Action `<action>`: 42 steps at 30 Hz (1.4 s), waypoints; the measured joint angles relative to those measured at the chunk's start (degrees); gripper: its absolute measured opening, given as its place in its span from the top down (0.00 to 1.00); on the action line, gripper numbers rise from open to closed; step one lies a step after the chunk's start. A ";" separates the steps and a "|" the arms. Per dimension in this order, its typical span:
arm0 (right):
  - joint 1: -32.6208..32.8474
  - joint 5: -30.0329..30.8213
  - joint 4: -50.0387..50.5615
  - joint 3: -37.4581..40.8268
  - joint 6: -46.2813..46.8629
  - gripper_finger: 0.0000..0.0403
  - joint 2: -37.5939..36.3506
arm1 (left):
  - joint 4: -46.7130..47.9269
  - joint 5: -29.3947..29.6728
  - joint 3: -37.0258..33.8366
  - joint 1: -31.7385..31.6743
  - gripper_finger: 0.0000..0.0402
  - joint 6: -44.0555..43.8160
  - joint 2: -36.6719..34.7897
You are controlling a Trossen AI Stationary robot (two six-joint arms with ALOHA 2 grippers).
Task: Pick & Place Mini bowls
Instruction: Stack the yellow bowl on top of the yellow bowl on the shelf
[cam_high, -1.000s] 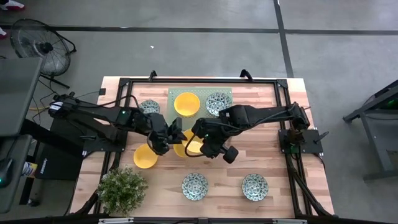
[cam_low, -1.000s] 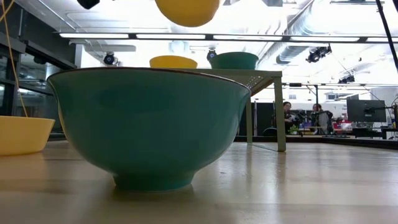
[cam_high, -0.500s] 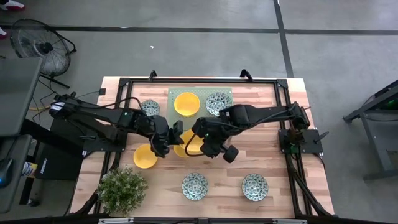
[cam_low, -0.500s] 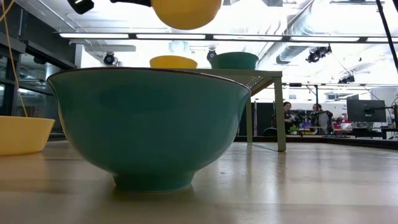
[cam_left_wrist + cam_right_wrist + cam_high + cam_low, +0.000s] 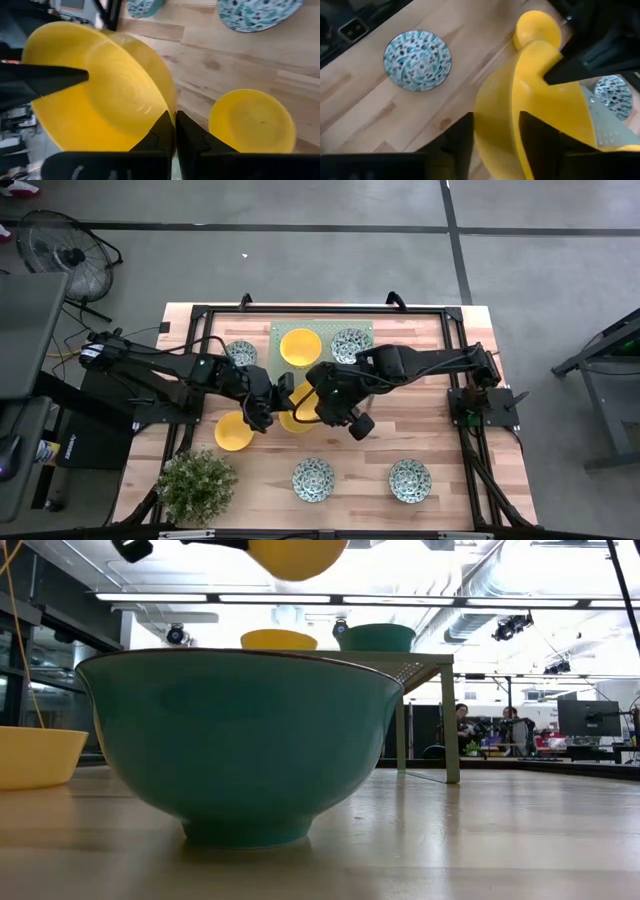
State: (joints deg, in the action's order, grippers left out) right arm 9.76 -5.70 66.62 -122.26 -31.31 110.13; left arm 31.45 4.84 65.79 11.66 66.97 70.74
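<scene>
Now you are watching a handover above the table's middle: the left gripper (image 5: 174, 131) is clamping the yellow bowl (image 5: 100, 90) as the right gripper (image 5: 496, 136) is releasing it.

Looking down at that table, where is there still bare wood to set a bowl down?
Bare wood lies between the two patterned bowls at the near edge, and right of the pale green stand. The middle is crowded: both grippers meet on a raised yellow bowl, beside another yellow bowl.
</scene>
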 joint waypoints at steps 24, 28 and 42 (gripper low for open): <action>2.47 20.56 -3.12 -0.01 16.40 0.44 -14.71 | 9.33 12.38 9.49 -0.02 1.00 -12.10 -0.28; 2.50 24.59 -3.34 -0.01 20.42 0.44 -15.73 | 16.69 14.13 13.11 -0.02 1.00 -13.64 -0.25; 2.35 35.16 2.40 -0.01 39.46 0.44 -16.13 | 32.34 18.31 18.65 -0.02 1.00 -22.72 -0.20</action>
State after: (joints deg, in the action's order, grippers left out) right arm 12.11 29.46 69.02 -122.28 8.14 94.00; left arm 63.79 23.15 84.44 11.64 44.25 70.54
